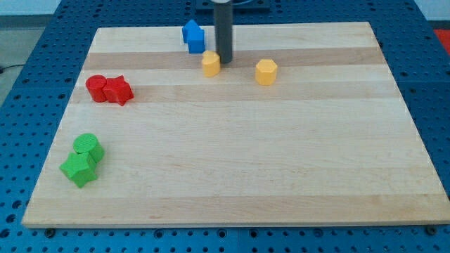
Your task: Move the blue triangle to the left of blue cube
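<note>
Green blocks, a star-like one and a round one, touch near the tabletop's bottom-left corner. Two red blocks touch by the left edge. Near the top edge, blue blocks, shapes unclear, sit just left of my tip, which grips nothing and touches a yellow block; another yellow block lies rightward.
</note>
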